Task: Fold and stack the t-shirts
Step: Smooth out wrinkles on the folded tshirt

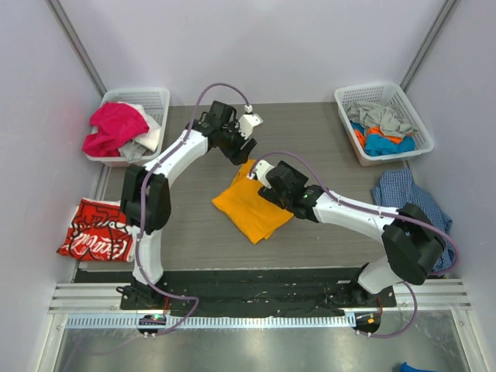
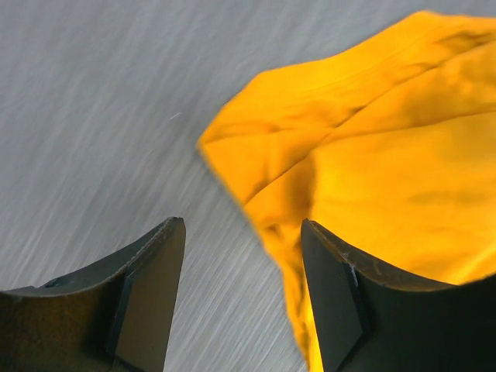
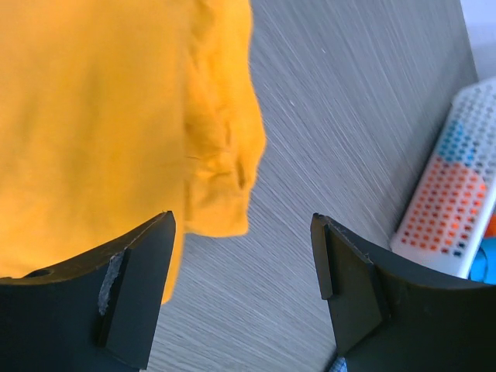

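Observation:
The bright orange-yellow t-shirt [image 1: 249,208] lies folded in the middle of the table. My left gripper [image 1: 243,157] is open above its far corner. In the left wrist view the shirt [image 2: 387,155] has its edge running down between the jaws, close to the right finger [image 2: 341,302], and nothing is gripped by this gripper [image 2: 242,294]. My right gripper [image 1: 269,194] is open at the shirt's right edge. In the right wrist view the shirt [image 3: 101,116] lies by the left finger [image 3: 136,294], with bare table between the jaws of this gripper [image 3: 244,287]. The red t-shirt with white lettering [image 1: 97,230] lies folded at the far left.
A white basket [image 1: 159,97] at the back left holds pink and white clothes. A white basket [image 1: 407,101] at the back right holds grey, blue and orange clothes; it also shows in the right wrist view [image 3: 457,201]. A blue checked garment [image 1: 407,198] lies at the right.

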